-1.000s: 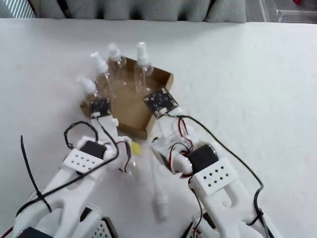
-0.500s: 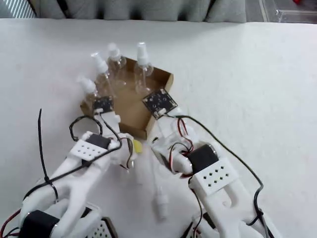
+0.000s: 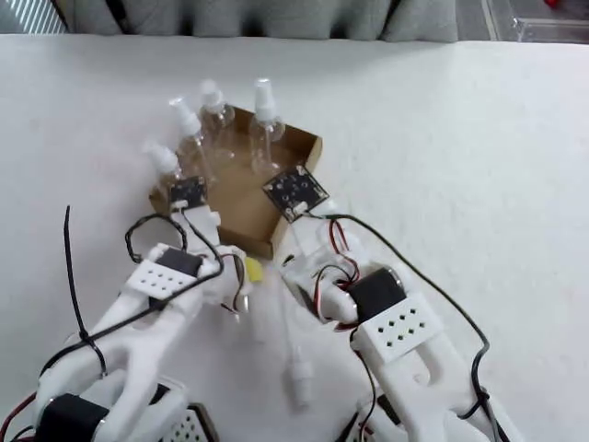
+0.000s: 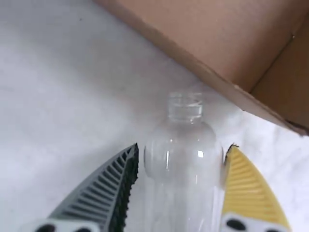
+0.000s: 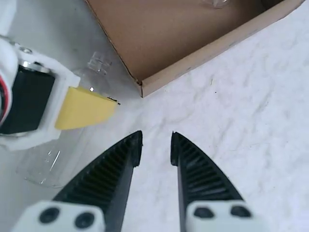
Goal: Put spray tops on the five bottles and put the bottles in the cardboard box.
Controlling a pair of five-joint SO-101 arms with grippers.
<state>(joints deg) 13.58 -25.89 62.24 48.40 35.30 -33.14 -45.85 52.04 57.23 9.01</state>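
The uncapped bottle [image 4: 183, 154] is lying on its side on the table [image 3: 460, 138], clear and open at the neck, with no spray top on it. The left gripper [image 4: 183, 147] is not clamping it: the grey finger [image 4: 111, 188] is beside one shoulder and the yellow finger [image 4: 246, 188] the other. The neck is pointing at the near wall of the cardboard box [image 3: 235, 198], stopping just short of it.

In the high view, the box is sitting at 12 o'clock from the uncapped bottle, low-walled and brown. Four capped bottles [image 3: 265, 129] are lying tilted in the box, their spray tops leaning over its far rim. Counting from its middle, they are at about 9, 11, 12 and 1 o'clock.

The right gripper [image 5: 156, 137] is hanging at roughly 3 o'clock of the left gripper's yellow finger, just beside it. Its two black fingers are a narrow gap apart and nothing is sitting between them. It is hovering over bare table, near the box's front corner.

A loose spray top [image 3: 299, 379] is lying on the table at about 5 o'clock from the uncapped bottle. It is resting between the two arms and neither gripper is touching it.
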